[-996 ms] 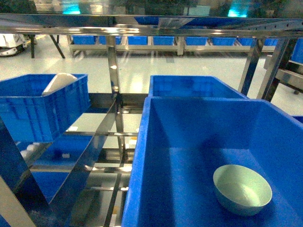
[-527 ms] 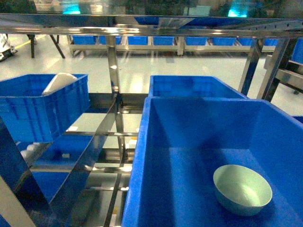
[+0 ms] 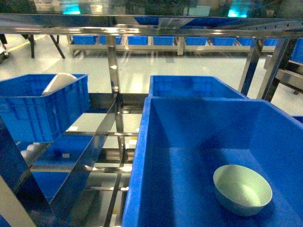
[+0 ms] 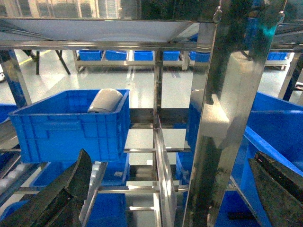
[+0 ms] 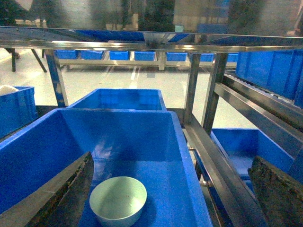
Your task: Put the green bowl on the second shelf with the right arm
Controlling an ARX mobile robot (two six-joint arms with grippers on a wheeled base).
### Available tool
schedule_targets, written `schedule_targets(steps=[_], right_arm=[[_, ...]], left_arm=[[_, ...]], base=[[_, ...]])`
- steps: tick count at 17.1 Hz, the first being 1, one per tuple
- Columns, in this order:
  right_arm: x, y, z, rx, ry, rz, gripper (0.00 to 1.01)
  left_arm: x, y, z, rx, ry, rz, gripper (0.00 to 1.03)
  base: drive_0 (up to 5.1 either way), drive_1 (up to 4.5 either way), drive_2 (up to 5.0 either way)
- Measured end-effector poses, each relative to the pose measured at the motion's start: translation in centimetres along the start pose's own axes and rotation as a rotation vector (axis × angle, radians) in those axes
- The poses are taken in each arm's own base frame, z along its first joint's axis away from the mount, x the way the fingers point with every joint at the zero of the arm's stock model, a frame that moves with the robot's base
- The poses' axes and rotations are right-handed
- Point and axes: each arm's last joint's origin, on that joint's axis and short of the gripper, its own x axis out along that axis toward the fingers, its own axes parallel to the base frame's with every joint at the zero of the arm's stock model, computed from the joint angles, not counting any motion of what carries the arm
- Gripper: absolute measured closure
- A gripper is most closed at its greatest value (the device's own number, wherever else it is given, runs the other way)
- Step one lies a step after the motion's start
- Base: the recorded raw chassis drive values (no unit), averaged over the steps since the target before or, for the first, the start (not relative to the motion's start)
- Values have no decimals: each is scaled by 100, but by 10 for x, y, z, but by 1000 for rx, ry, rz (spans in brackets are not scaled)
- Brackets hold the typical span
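The green bowl (image 3: 242,189) (image 5: 118,200) stands upright and empty on the floor of a large blue bin (image 3: 147,156) (image 5: 184,156), toward its near right corner. My right gripper (image 5: 173,189) is open, its dark fingers (image 5: 71,194) spread wide; the bowl lies ahead of it, just inside the left finger and untouched. My left gripper (image 4: 170,194) is open too, facing a steel rack post (image 4: 215,142), with nothing between its fingers. Neither gripper shows in the head view.
A second blue bin (image 3: 196,86) sits behind the large one. A blue crate (image 3: 42,106) (image 4: 71,123) on the left holds a white rounded dish (image 3: 59,82). Steel shelf rails (image 3: 151,26), uprights (image 3: 113,80) and a slanted rail (image 5: 222,170) frame the bins.
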Motion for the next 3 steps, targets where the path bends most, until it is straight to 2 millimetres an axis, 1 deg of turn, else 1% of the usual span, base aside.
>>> schedule_targets(steps=[3], right_arm=[[0,0,0,0,0,0,3]], left_arm=[[0,0,0,0,0,0,5]], base=[[0,0,0]])
